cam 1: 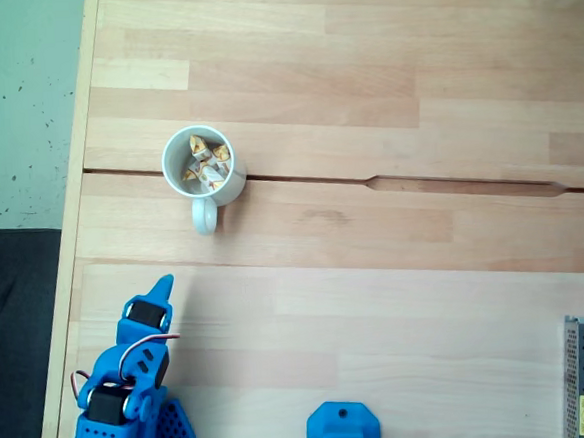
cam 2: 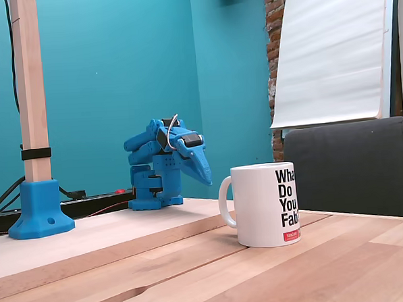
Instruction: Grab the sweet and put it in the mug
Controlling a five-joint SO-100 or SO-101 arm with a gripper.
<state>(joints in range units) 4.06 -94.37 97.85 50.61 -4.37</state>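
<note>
Meanwhile, from my remote station I saw the mug (cam 1: pixel 204 166) standing upright on the wooden tabletop (cam 1: pixel 398 302), its loop handle pointing toward the bottom of the top-down fixed view. Several sweets (cam 1: pixel 207 165) lay heaped inside it, white middles and golden twisted ends jumbled together; I could not count them exactly. The blue arm (cam 1: pixel 129 391) sat folded near the lower left corner of that view, well apart from the mug. Its pincer (cam 1: pixel 162 285) pointed toward the mug with the jaws drawn together and nothing between them. In the side-on fixed view the pincer (cam 2: pixel 207 180) angled downward behind the mug (cam 2: pixel 266 204), whose face carried black lettering. A blue base (cam 2: pixel 40 208) held a wooden post (cam 2: pixel 30 85) at the left.
</note>
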